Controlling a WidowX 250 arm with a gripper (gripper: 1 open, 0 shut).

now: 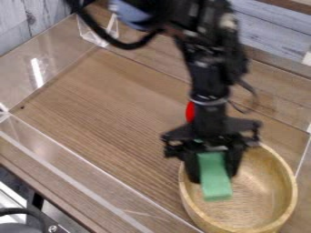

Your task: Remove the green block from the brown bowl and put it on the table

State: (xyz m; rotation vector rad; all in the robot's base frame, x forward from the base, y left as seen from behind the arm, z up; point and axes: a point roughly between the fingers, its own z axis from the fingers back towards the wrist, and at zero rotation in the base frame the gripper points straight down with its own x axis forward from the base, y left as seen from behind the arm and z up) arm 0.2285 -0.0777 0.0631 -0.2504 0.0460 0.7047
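The green block (pixel 215 180), a flat light green bar, hangs between the fingers of my gripper (pixel 213 167), which is shut on it. The block is held on end, lifted over the left part of the brown bowl (pixel 282 202), with its lower end near the bowl's left rim. The bowl is a wide tan wooden one at the lower right of the table (pixel 109 100). My dark arm (pixel 206 64) comes down from the top of the view, almost straight above the block.
A red round object (pixel 191 111) shows only as a sliver behind the arm, just beyond the bowl. Low clear plastic walls (pixel 55 146) run along the table's edges. A small clear stand (pixel 95 32) sits at the far left corner.
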